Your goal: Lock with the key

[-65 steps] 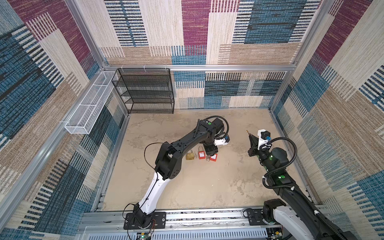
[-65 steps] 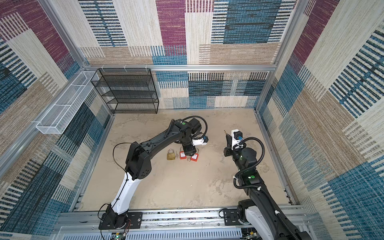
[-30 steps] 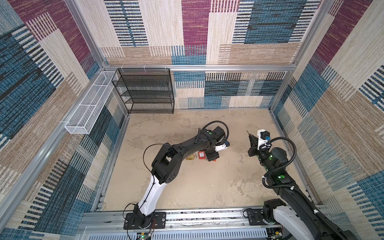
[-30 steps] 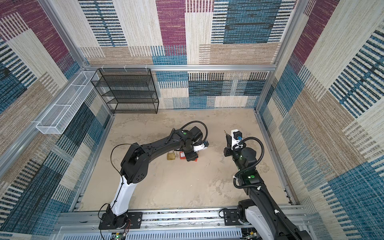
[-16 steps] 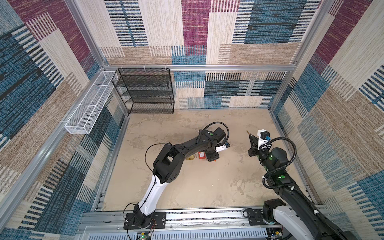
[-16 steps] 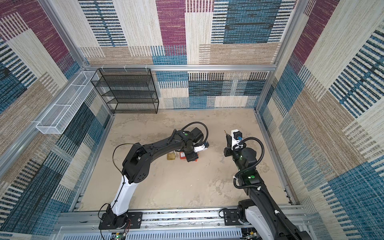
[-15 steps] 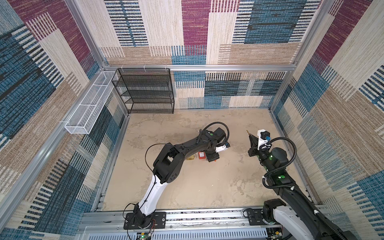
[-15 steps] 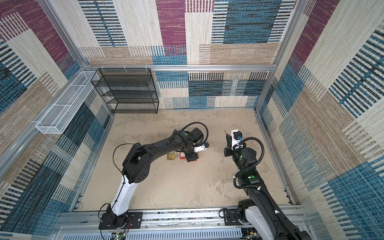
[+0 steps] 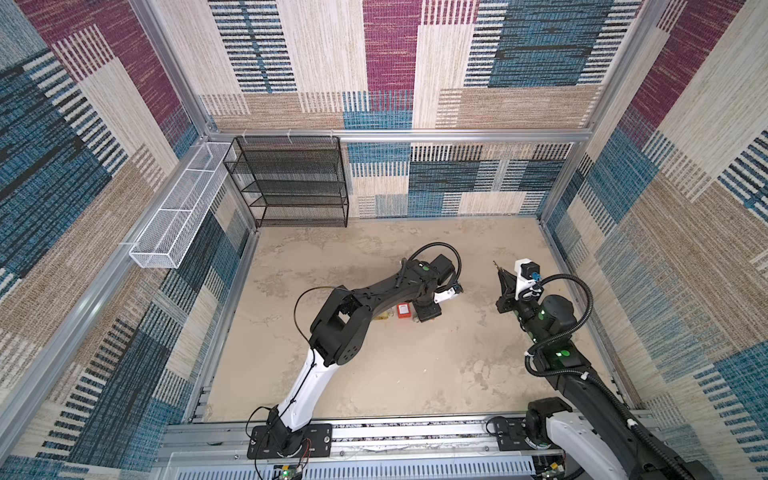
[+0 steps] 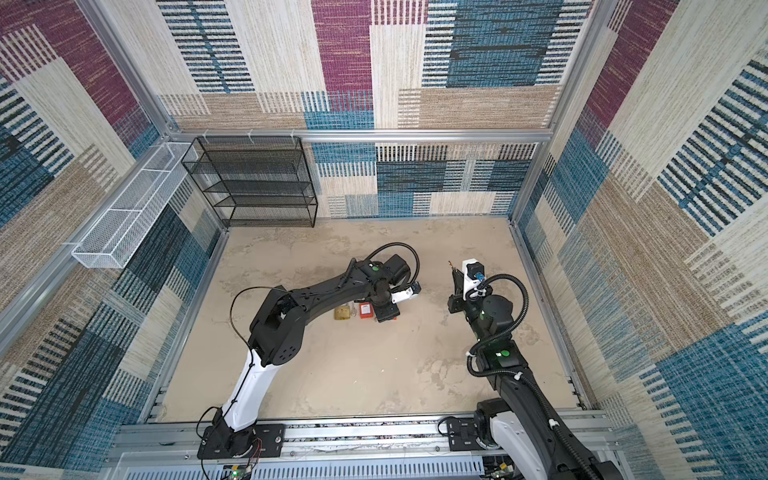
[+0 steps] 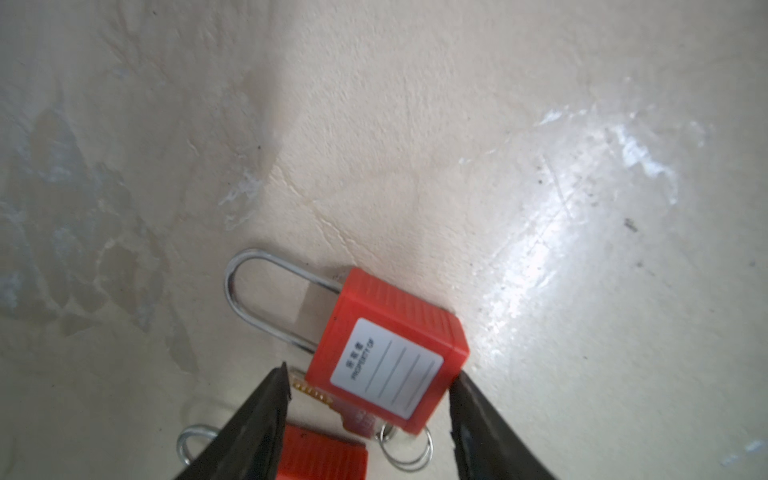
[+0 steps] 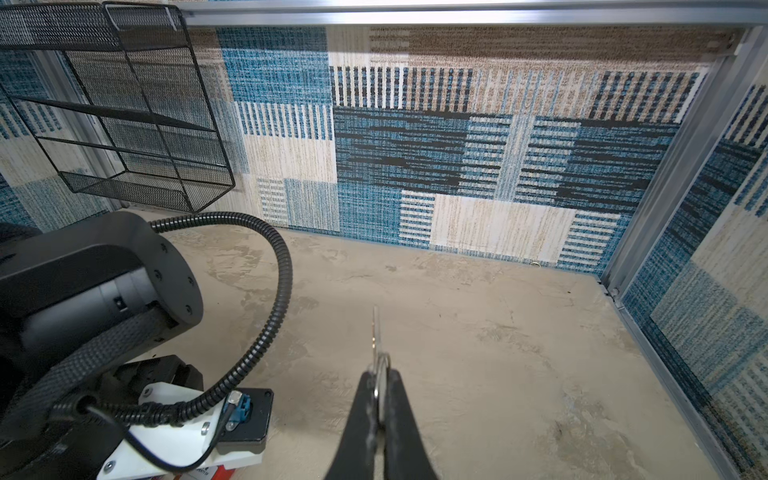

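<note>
A red padlock (image 11: 390, 353) with a white label and a closed silver shackle lies flat on the beige floor. My left gripper (image 11: 370, 374) is down over it and open: one fingertip (image 11: 465, 399) is at the body's corner, the other stands a little apart. A red-headed key (image 11: 332, 401) on a ring pokes out from under it. In both top views the left gripper (image 9: 428, 313) (image 10: 386, 315) hides this lock. My right gripper (image 12: 377, 374) (image 9: 500, 274) is raised at the right, shut on a metal key (image 12: 376, 328) that points away from it.
A second red padlock (image 11: 324, 457) (image 10: 365, 309) lies right beside the first, with a brass padlock (image 10: 341, 313) to its left. A black mesh shelf (image 9: 291, 183) stands at the back left and a white wire basket (image 9: 178, 216) hangs on the left wall.
The left gripper came down over the red padlocks about two seconds ago and has moved only slightly in the last second. The right arm has not moved.
</note>
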Action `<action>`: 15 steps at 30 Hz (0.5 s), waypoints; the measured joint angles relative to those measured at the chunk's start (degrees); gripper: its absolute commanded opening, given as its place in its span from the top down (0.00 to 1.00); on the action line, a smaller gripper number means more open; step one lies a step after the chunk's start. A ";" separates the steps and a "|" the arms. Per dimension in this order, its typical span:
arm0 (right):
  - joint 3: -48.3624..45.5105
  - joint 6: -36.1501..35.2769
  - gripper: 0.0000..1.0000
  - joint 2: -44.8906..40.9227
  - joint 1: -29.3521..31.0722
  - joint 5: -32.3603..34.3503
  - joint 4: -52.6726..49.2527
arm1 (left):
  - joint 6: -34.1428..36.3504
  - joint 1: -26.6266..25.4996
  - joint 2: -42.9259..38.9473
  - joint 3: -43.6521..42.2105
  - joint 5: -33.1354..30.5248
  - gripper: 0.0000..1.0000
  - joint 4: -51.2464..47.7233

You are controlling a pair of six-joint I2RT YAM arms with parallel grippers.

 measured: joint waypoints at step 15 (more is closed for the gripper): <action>0.00 -0.24 1.00 -0.04 -0.11 -0.44 -0.04 | -0.07 0.00 -0.81 -1.20 0.04 0.37 0.87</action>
